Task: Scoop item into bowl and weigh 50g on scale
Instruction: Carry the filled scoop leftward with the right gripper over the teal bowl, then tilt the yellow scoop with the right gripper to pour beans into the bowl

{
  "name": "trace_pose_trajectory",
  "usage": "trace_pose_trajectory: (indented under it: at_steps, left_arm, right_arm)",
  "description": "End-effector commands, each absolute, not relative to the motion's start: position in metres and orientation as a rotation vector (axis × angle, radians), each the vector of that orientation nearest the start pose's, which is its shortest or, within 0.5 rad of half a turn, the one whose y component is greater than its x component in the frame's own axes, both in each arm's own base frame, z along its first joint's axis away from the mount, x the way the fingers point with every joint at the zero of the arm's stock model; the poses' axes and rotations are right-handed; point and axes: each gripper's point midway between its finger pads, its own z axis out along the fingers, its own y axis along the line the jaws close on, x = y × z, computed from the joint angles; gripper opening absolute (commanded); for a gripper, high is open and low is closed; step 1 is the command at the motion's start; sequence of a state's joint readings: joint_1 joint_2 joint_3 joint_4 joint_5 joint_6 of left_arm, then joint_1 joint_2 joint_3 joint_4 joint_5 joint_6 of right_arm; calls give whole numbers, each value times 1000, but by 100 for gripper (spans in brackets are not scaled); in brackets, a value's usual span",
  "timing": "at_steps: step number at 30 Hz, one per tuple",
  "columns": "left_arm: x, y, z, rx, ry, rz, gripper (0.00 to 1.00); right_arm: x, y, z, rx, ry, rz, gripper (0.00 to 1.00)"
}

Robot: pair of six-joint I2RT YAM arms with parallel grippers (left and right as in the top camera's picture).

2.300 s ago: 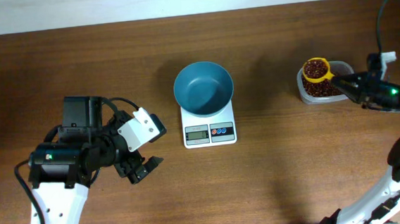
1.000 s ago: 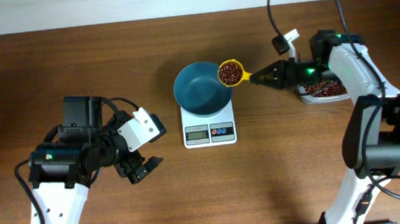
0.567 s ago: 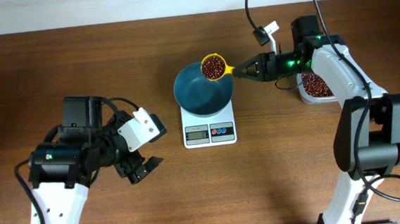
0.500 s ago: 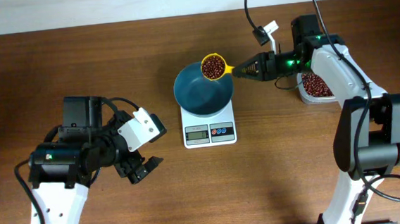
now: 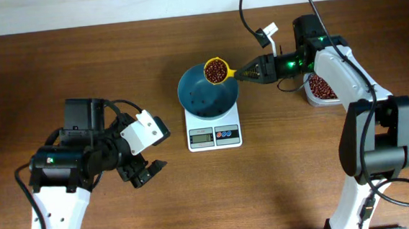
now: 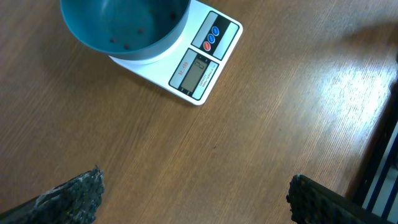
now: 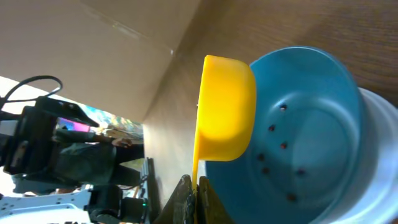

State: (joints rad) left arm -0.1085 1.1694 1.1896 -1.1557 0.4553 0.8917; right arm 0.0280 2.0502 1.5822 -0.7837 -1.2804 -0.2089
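Note:
The teal bowl (image 5: 205,98) stands on the white scale (image 5: 214,134). My right gripper (image 5: 251,72) is shut on the handle of a yellow scoop (image 5: 216,70) heaped with red-brown beans, which hovers over the bowl's far right rim. In the right wrist view the scoop (image 7: 227,106) hangs beside the bowl (image 7: 323,106), with the gripper (image 7: 194,199) clamped on its thin handle. A few loose beans (image 6: 124,43) lie in the bowl (image 6: 149,46). My left gripper (image 5: 145,173) is open over bare table, left of and in front of the scale (image 6: 211,68).
A clear tub (image 5: 322,88) of beans sits to the right of the scale, under the right arm. The table's back edge meets a white wall. A black frame runs along the right side of the left wrist view.
The right arm carried the full scoop from the tub leftward to over the bowl, then edged a little further left. A few beans now lie in the bowl. The left arm has not moved.

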Motion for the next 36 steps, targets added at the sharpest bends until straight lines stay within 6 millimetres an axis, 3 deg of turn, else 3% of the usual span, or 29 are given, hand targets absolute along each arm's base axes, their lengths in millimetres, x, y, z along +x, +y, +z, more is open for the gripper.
trace_pose_trajectory:
  at_steps: [1, 9, 22, 29, 36]
  left_arm:
    - [247, -101, 216, 1342, 2166, -319, 99]
    - [247, -101, 216, 1342, 2166, -319, 99]
    - [247, -101, 216, 1342, 2166, -319, 99]
    - [247, -101, 216, 1342, 2166, -319, 99]
    - [247, -101, 216, 1342, 2166, -319, 99]
  right_arm:
    - [426, 180, 170, -625, 2154, 1564, 4]
    - [430, 176, 157, -672, 2190, 1446, 4]
    - [432, 174, 152, -682, 2212, 1399, 4]
    - [427, 192, 148, -743, 2218, 1381, 4]
    - [429, 194, 137, -763, 2270, 1296, 4]
